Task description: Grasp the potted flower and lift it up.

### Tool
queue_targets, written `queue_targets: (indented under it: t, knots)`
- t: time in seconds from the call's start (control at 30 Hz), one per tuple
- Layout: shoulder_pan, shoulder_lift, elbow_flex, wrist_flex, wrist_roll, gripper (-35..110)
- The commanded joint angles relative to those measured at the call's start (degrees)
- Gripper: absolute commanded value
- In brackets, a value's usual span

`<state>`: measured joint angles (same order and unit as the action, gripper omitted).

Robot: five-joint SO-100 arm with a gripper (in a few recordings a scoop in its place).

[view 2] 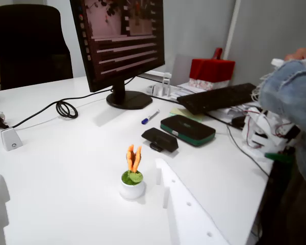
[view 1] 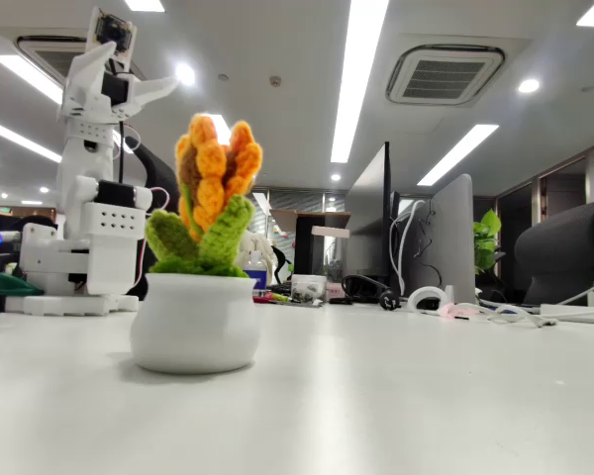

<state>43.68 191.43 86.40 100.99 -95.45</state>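
This is an office with a big white table (view 1: 396,396) and long lights on the ceiling. The gripper (view 1: 129,84) is held up high on the white arm (view 1: 94,213), and its two fingers are spread wide with nothing in them. In the wrist view the white fingers (view 2: 186,209) sit low at the edges, with the potted flower (view 2: 132,178) between them but far below. The pot stands upright on the table, in front of the arm. A dark monitor (view 2: 120,41) and a pen (view 2: 149,117) lie farther back, I think. Nothing is grabbed yet. The reach, the squeeze and the lift are all left to do.
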Motion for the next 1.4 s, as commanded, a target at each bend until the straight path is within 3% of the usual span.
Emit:
queue_targets:
  t: [0.0,0.63,1.03,1.37]
  knots:
    - [0.62,0.35,1.23,0.44,-0.62,36]
    - [1.58,-1.14,6.24,-1.23,-0.44,36]
    - [10.28,-16.88,5.8,-2.29,6.5,36]
    - [9.58,-32.52,6.15,-5.71,9.4,36]
